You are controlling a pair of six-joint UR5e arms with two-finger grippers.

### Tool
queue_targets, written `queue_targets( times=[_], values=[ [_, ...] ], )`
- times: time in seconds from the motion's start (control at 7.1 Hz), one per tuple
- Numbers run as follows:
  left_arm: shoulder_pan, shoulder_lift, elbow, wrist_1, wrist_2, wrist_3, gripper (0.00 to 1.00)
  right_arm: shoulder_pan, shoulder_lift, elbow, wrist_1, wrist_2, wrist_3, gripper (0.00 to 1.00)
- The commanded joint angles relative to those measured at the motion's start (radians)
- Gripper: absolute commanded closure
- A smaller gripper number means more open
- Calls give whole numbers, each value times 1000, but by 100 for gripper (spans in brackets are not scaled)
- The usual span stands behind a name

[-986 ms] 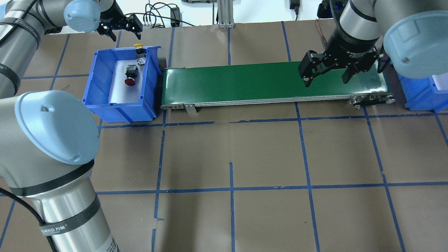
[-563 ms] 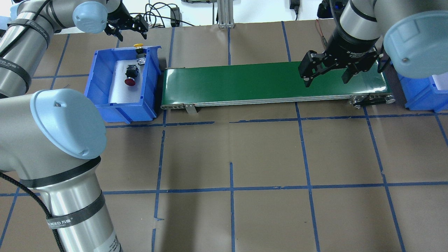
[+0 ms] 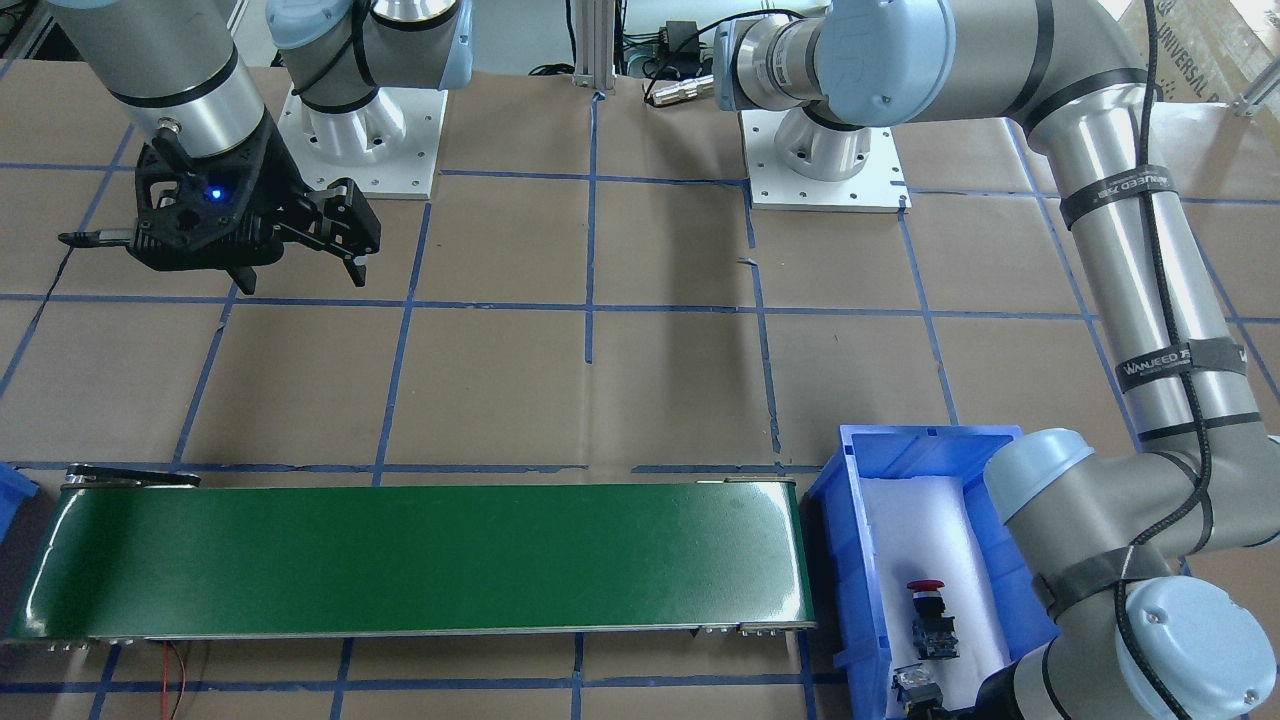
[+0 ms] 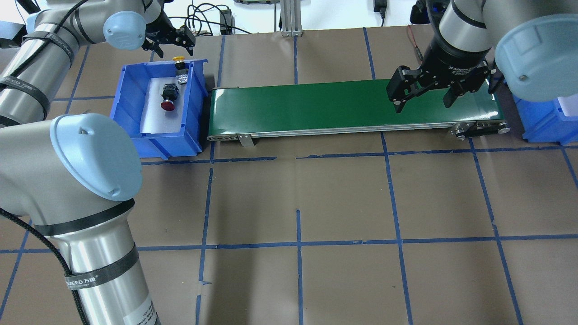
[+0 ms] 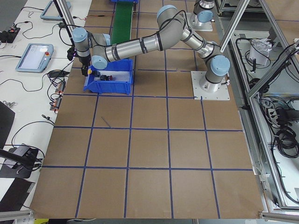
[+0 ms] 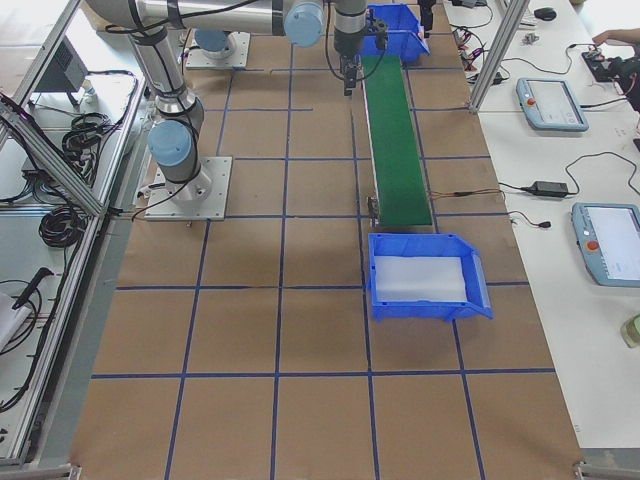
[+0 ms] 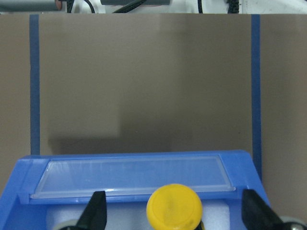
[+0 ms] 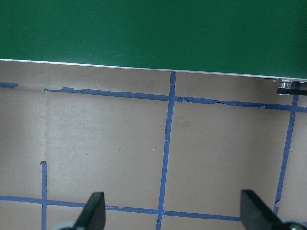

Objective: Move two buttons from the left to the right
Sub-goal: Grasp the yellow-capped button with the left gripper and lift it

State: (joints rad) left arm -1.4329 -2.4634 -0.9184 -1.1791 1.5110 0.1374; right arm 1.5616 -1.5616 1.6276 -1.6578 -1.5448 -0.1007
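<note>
Yellow button [image 7: 173, 206] hugs the back wall of the blue bin [image 7: 21, 184], so the wide-open left tool [image 4: 170, 41] could clip that rim coming down.

The blue bin [image 4: 128, 104]'s walls block sideways reach to the red button [image 4: 169, 97] and yellow button [image 4: 180, 66]; from above both lie open.

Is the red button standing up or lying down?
Lying down. The red button rests on its side in the blue bin, cap pointing sideways.
</note>
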Motion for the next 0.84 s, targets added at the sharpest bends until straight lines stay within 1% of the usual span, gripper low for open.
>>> queue_targets(
  times=[0.0, 0.14, 0.28, 0.42, 0.56, 0.7],
  values=[
    [0, -2, -7, 1, 2, 1, 23, 0, 0, 0, 0, -2, 1, 0],
    [-4, -2, -16, 1, 5, 1, 46, 0, 0, 0, -2, -2, 4, 0],
    [-6, -2, -20, 2, 8, -2, 63, 0, 0, 0, -2, -2, 1, 0],
    [-6, 0, -19, 1, 12, -2, 73, 0, 0, 0, -2, -2, 4, 0],
    [-6, 3, -4, -1, 14, -4, 76, 0, 0, 0, -2, -2, 4, 0],
    [-4, 17, 1, -5, 12, -2, 76, 0, 0, 0, -2, -2, 1, 0]
  ],
)
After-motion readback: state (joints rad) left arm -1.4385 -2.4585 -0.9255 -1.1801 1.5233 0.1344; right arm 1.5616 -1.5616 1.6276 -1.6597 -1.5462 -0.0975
